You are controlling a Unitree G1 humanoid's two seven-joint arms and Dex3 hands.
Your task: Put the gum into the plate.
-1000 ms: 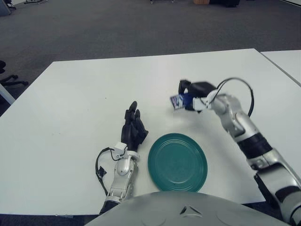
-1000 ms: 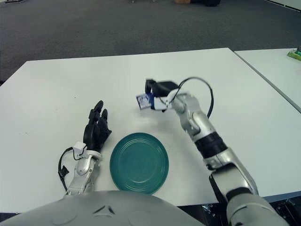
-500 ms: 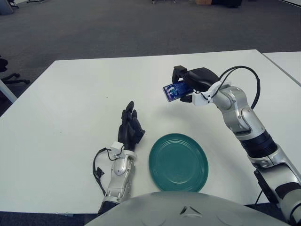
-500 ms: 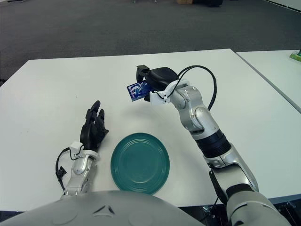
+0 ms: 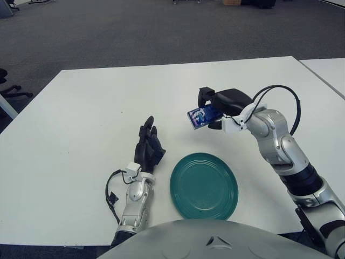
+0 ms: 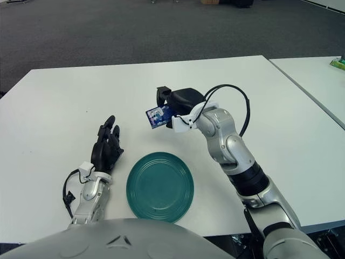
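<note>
The right robot hand (image 5: 218,105) is raised above the white bench (image 5: 81,124), its dark fingers clamped on the gum (image 5: 200,116), a small blue pack. The gum is held clear of the bench surface, tilted, with its printed face turned toward the camera. It sits beyond the far edge of the plate (image 5: 204,186) and slightly to the left of that plate's centre line, not over it. The plate is green, round, lies flat on the near part of the bench, and holds nothing. The left robot hand (image 5: 149,148) shows just left of the plate, fingers extended and loosely together, pointing away, gripping nothing. A black cable (image 5: 280,94) loops from the right wrist back along the forearm. A second white bench (image 5: 329,70) stands at the far right edge, right up against the first.
</note>
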